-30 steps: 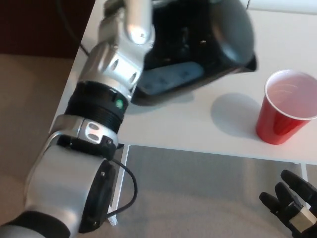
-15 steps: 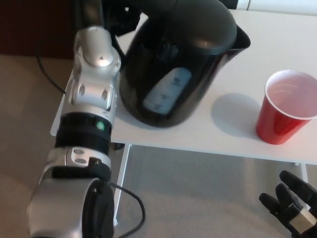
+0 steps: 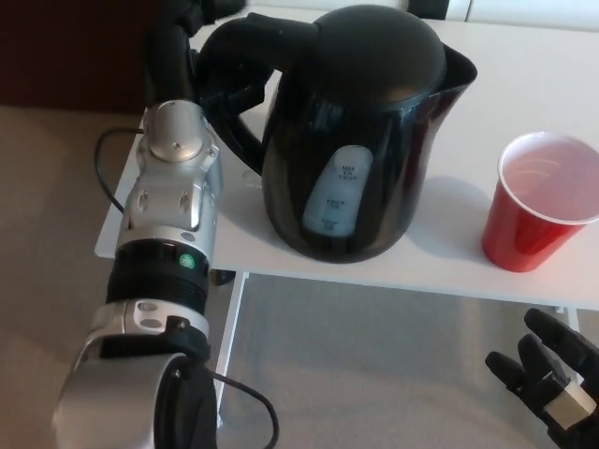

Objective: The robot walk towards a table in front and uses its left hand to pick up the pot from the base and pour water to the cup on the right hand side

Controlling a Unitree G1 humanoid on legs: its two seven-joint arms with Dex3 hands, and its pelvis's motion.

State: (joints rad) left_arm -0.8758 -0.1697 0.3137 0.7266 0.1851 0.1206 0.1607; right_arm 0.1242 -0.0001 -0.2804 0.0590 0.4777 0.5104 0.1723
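Pot [image 3: 360, 131]: black electric kettle, upright, at the left part of the white table [image 3: 524, 103]. Its domed lid is shut, its spout points to the far right, and a pale water-level window faces the camera.
Pot support: whether the bottom rests on the table or hangs just above it cannot be told; no base shows under it.
Pot handle [image 3: 239, 84]: thick black loop on the left side of the pot.
Left hand [image 3: 201, 42]: black, at the far left, closed around the pot handle; the fingers blend into the handle and are hard to separate from it.
Left arm [image 3: 164, 243]: silver and black, rising from the near left corner up to the handle, with a green light on the black wrist ring and a black cable looping beside it.
Cup [image 3: 535, 201]: red, white inside, upright on the table right of the pot, apart from it. Contents cannot be told.
Right hand [image 3: 552, 388]: near right corner, below the table edge, black fingers spread apart, holding nothing, well apart from the cup.
Floor [image 3: 374, 365]: grey carpet below the table edge.
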